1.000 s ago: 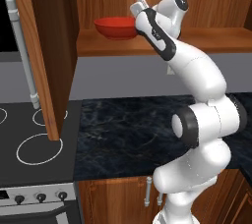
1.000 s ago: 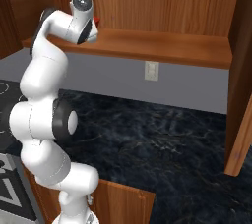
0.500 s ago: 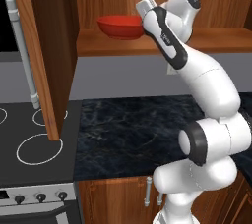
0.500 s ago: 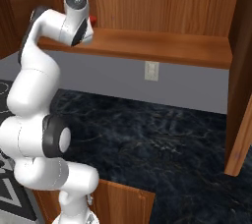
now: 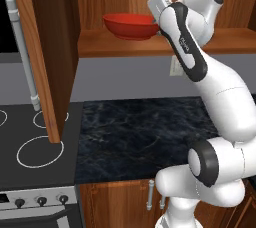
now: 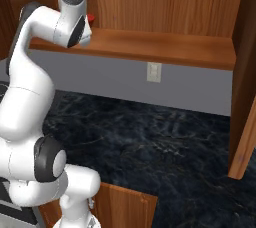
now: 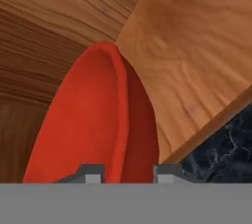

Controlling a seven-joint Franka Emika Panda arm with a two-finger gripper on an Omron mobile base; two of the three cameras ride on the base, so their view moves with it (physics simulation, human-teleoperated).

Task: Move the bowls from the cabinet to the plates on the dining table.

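Note:
A glossy red bowl (image 5: 130, 26) sits low over the wooden shelf (image 5: 120, 47) of the open cabinet (image 5: 47, 57); whether it touches the shelf I cannot tell. My gripper (image 5: 159, 22) is at its right rim, shut on it. In the hand view the red rim (image 7: 115, 120) runs between the two fingertips (image 7: 89, 173) of the gripper (image 7: 125, 174). A sliver of the bowl (image 6: 90, 19) peeks out behind the hand in the right base view. The plates and the dining table are out of view.
A black marbled counter (image 5: 135, 137) lies under the cabinet, with a stove (image 5: 30, 147) to its left. The cabinet's open doors (image 6: 245, 97) hang at both sides, one with a long silver handle (image 5: 25, 57). A wall outlet (image 6: 154, 72) sits below the shelf (image 6: 150, 47).
The arm has folded back, its elbow lower, and the red bowl has shifted slightly right along the shelf with the gripper still on its rim.

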